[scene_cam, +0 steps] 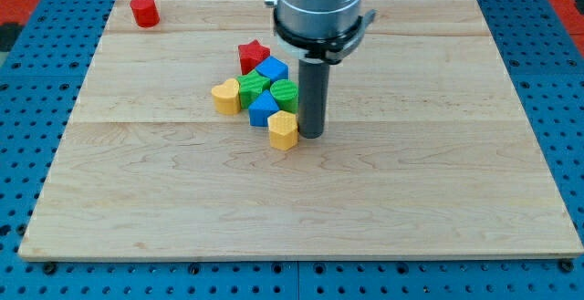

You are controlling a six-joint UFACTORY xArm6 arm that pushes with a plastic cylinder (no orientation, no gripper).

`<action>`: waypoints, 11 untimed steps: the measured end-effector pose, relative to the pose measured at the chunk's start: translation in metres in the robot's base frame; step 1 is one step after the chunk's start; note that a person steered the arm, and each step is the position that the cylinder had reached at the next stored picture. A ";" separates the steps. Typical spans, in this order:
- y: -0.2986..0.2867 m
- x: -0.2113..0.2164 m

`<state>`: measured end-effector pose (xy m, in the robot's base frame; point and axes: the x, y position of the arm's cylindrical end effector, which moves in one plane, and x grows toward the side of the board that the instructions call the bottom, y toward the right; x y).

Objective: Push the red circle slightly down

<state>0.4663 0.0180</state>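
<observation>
Board: you see a pale wooden board (438, 209) lying on a blue perforated table (566, 81); the board fills most of the view.
Red circle: your target, the red circle (144, 11), stands alone near the board's top-left corner; it is well apart from every other block and from my tip.
Arm: the grey cylindrical arm body (318, 8) comes in from the view's top centre; a dark rod (312, 95) hangs straight down from it.
My tip: my tip (311, 135) rests on the board just to the right of the lower yellow block; you cannot tell whether the two touch; there is no gripper on this arm, only the rod, so nothing is held.
Cluster: you find the other blocks packed together left of the rod, near the board's middle.
Red star: the red star (252, 56) sits at the cluster's top.
Blue blocks: one blue block (272, 69) lies just below-right of the star; a second blue block (263, 110) lies lower.
Green blocks: a green block (250, 87) sits between the two blue ones; another green block (285, 93) lies just beside the rod.
Yellow blocks: a yellow heart-like block (225, 96) marks the cluster's left edge; the lower yellow block (284, 129) marks its bottom.
</observation>
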 end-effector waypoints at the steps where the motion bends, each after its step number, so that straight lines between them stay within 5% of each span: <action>1: 0.031 0.050; 3: 0.013 0.008; 4: -0.065 0.063; 5: -0.105 0.062; 6: -0.179 0.016; 8: -0.323 -0.141; 10: -0.280 -0.269; 11: -0.213 -0.256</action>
